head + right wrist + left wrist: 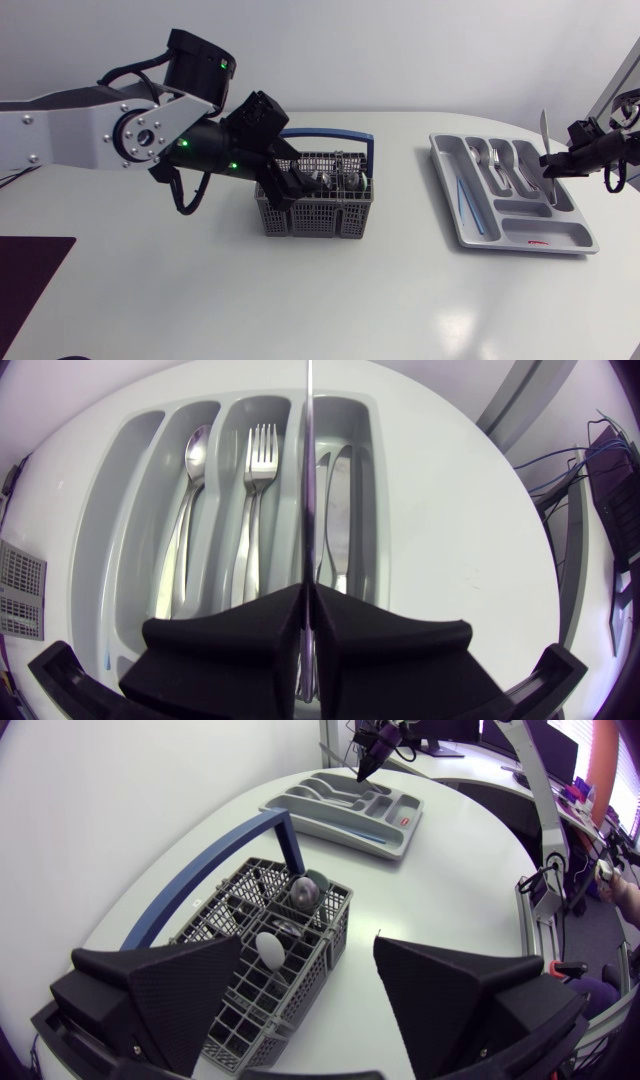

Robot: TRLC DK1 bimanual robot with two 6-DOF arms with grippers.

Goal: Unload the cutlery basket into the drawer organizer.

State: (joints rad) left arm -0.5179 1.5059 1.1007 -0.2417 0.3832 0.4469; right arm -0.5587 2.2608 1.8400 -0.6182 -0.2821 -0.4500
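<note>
The right gripper [308,605] is clamped on a slim silver table knife [308,480], its two black fingers pressed against the handle from either side. The knife juts straight ahead of the fingertips, above the grey plastic drawer organizer [120,490]. Its long axis runs in line with the long slots, over the wall between the fork slot and the knife slot. In the slots lie a steel spoon [188,510], a steel fork [255,490] and more steel knives [338,500], all lengthwise. Across the white table [400,290], the left gripper [309,940] hangs over the grey mesh cutlery basket [300,990] with the blue handle [200,875], its fingers spread wide apart and holding nothing. Spoon bowls [305,892] stand up in the basket just ahead of them
</note>
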